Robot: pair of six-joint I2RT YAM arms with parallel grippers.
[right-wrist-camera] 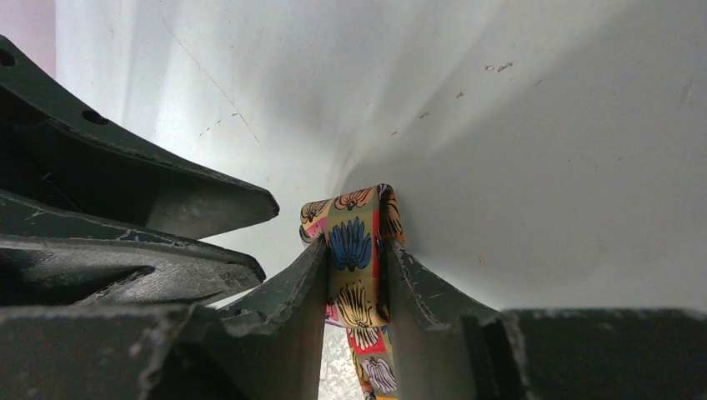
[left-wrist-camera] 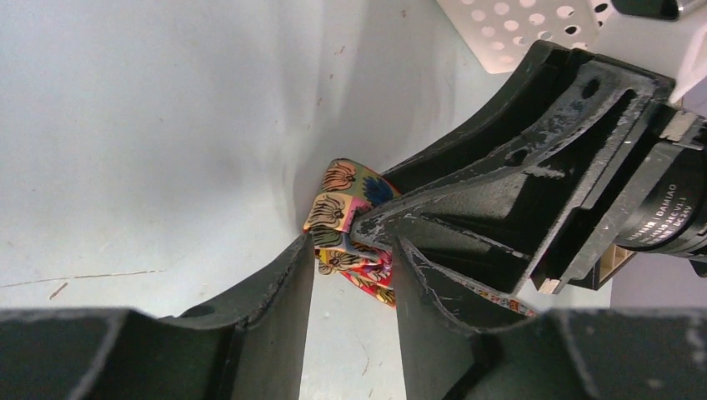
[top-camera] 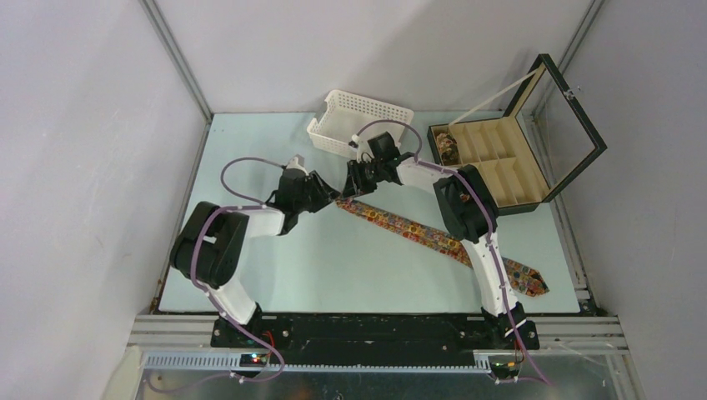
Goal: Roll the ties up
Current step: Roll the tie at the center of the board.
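Observation:
A tie (top-camera: 433, 240) with a red, orange and yellow pattern lies flat and diagonal on the table, its wide end at the front right. Its narrow end is folded over at the table's middle. My right gripper (top-camera: 356, 185) is shut on that folded end, which stands upright between its fingers in the right wrist view (right-wrist-camera: 357, 267). My left gripper (top-camera: 328, 194) is open, its fingertips on either side of the same fold (left-wrist-camera: 343, 218) from the opposite side, close to the right gripper's fingers (left-wrist-camera: 500, 192). A coiled tie (top-camera: 446, 148) sits in the box.
A white perforated basket (top-camera: 358, 121) stands at the back, just behind the right wrist. A black compartmented box (top-camera: 508, 171) with its glass lid raised stands at the back right. The right arm crosses above the tie's wide end.

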